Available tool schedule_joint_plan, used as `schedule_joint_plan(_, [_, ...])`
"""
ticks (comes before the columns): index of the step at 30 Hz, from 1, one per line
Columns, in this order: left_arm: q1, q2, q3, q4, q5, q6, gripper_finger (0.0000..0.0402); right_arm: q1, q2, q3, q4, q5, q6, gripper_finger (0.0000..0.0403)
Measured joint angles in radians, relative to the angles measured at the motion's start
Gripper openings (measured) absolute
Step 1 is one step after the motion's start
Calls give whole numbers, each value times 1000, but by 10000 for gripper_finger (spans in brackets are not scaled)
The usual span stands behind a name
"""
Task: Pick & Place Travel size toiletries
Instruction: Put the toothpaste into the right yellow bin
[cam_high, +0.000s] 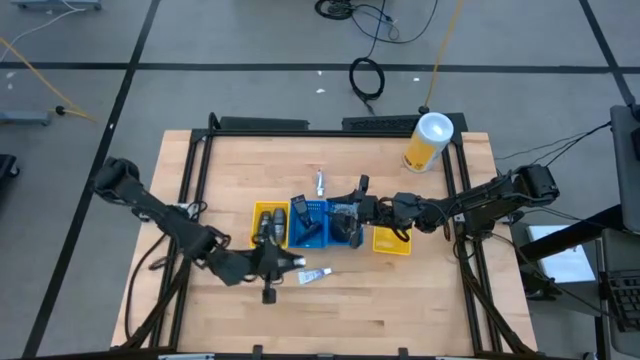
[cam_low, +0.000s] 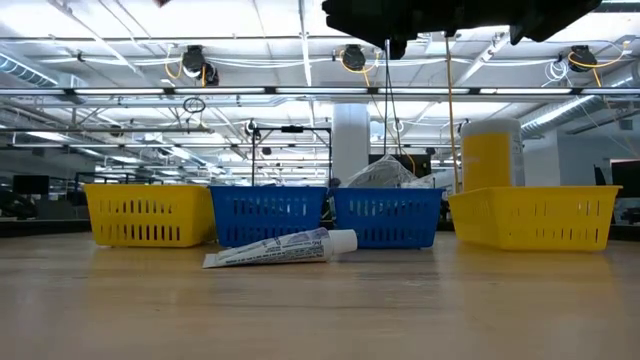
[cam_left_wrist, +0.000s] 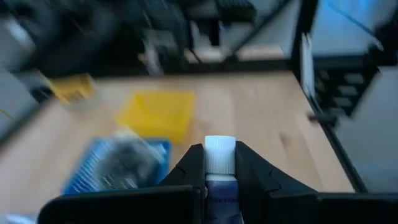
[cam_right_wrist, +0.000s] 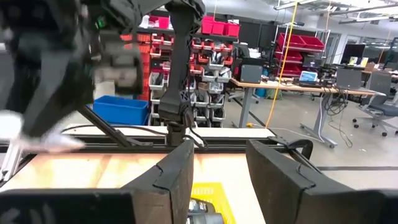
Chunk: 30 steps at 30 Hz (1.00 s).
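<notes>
My left gripper (cam_high: 290, 262) hovers above the table in front of the bins, shut on a small tube with a white cap (cam_left_wrist: 219, 154). A second white tube (cam_low: 280, 247) lies flat on the wood just right of it (cam_high: 313, 273). Four small bins stand in a row: yellow (cam_high: 266, 213), blue (cam_high: 308, 222), blue (cam_high: 345, 228), yellow (cam_high: 392, 241). Dark toiletries lie in the left yellow bin and the blue ones. My right gripper (cam_right_wrist: 221, 168) hangs open over the right blue bin (cam_high: 360, 207), nothing between its fingers. My left gripper pinches the tube's body just behind the cap (cam_left_wrist: 220, 183) between its two fingers. The tube lies along the fingers, and its white cap sticks out past the fingertips. The fingers come from the table's left, slanting a little downward. The tube is lifted clear of the table.
A tall yellow canister with a white lid (cam_high: 430, 140) stands at the far right corner. A small light item (cam_high: 319, 182) lies on the wood behind the bins. Bare wood stretches along the near edge (cam_high: 330, 320). A black frame rail (cam_high: 200, 170) borders the tabletop.
</notes>
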Motion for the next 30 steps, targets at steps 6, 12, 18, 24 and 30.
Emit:
schedule_joint_plan(6, [5,-18,0,163,-242,191,41,1,0,0,-1,0,15,139])
schedule_joint_plan(12, [58,-6,0,384,-279,410,41,8,0,0,-1,0,27,139])
schedule_joint_plan(18, [150,-7,0,492,-260,492,41,23,0,0,8,-1,30,139])
schedule_joint_plan(24, [232,-7,0,542,-156,481,41,25,0,0,27,-1,29,139])
schedule_joint_plan(30, [287,31,0,640,-69,496,41,25,0,0,47,-1,27,139])
